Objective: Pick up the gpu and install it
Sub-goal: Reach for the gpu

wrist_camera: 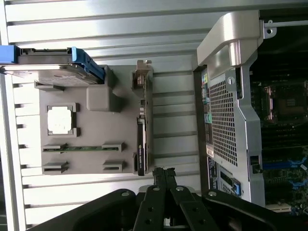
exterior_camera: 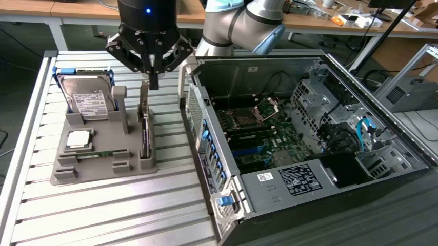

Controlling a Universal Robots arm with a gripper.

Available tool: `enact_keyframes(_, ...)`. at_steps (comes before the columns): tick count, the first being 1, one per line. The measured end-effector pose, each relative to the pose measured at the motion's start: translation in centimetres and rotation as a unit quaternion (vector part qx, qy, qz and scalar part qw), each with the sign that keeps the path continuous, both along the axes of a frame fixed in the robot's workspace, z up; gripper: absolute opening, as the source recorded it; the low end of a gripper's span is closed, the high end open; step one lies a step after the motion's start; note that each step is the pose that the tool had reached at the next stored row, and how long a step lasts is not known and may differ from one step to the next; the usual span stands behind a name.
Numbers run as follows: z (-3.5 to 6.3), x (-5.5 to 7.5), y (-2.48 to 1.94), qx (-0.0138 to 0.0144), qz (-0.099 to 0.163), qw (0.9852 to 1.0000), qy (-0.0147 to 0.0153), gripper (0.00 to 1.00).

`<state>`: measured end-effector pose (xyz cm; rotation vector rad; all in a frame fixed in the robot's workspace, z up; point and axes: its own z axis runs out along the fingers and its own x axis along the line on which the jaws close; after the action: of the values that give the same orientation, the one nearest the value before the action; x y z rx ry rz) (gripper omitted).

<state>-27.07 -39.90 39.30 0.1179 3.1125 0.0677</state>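
The gpu [exterior_camera: 145, 132] is a thin dark card standing on edge in a slot of the grey holder [exterior_camera: 102, 171], with its silvery bracket [exterior_camera: 144, 97] at the far end. In the wrist view the gpu [wrist_camera: 141, 147] runs along the holder's edge nearest the computer case. My gripper [exterior_camera: 153, 77] hangs high above the end of the card away from the bracket, its black fingers pressed together and shut on nothing. In the wrist view the gripper [wrist_camera: 163, 174] points down over that same end, slightly to the case side.
The holder also carries a hard drive [exterior_camera: 85, 97] in a blue frame, a processor chip [exterior_camera: 79, 138] and a green memory stick [exterior_camera: 96, 154]. The open computer case [exterior_camera: 301, 133] lies close beside the holder at the exterior view's right. Both rest on a slatted metal table [exterior_camera: 102, 215].
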Motion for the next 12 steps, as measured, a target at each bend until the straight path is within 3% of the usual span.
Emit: enact_keyframes(12,0.0,-0.63,0.0,0.0,0.0,1.0,0.0,0.11)
